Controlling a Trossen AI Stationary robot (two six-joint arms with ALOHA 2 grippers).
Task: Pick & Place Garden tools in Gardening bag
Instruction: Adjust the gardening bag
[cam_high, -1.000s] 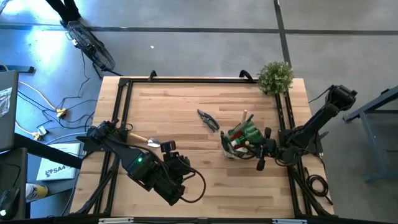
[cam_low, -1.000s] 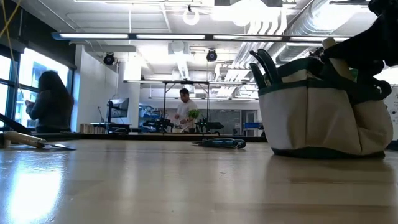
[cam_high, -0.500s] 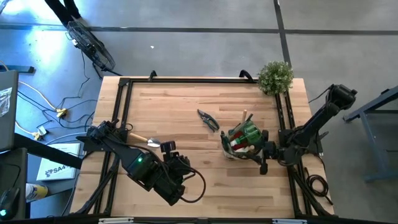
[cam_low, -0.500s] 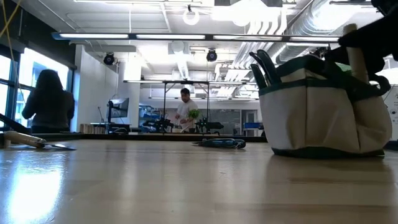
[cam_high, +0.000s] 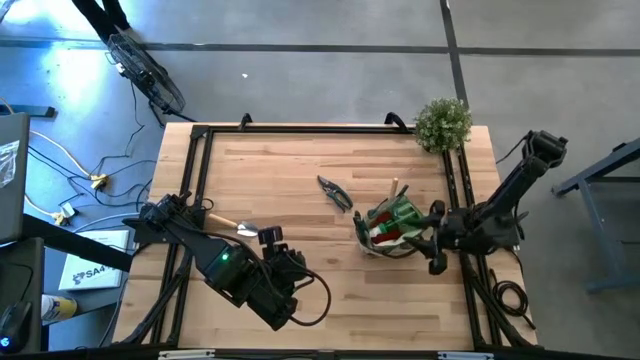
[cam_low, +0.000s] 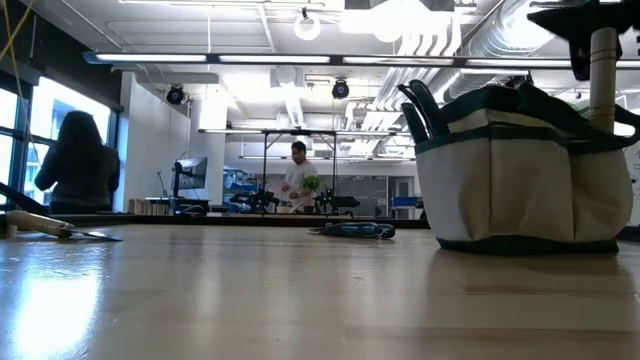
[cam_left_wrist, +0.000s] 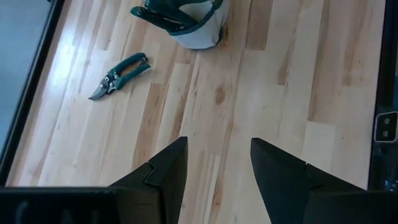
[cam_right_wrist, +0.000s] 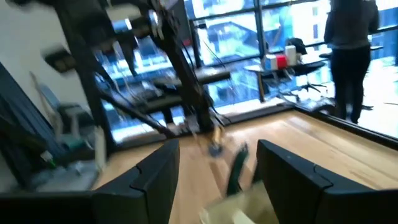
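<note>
The bag (cam_high: 390, 228) stands on the right part of the table (cam_high: 300, 170), tools packed inside; most of them are hard to tell apart. The right gripper (cam_high: 436, 240) is just beside the bag, fingers apart and holding nothing. Green shears (cam_high: 335, 192) lie near the bag. A trowel (cam_high: 232, 225) lies at the left edge, partly hidden by the left arm. The left gripper (cam_left_wrist: 217, 171) waits open over bare wood.

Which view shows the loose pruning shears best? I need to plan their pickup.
The left wrist view: the pruning shears lie whole on bare wood. The high view shows them small; the low view, edge-on; the right wrist view, unclear.
</note>
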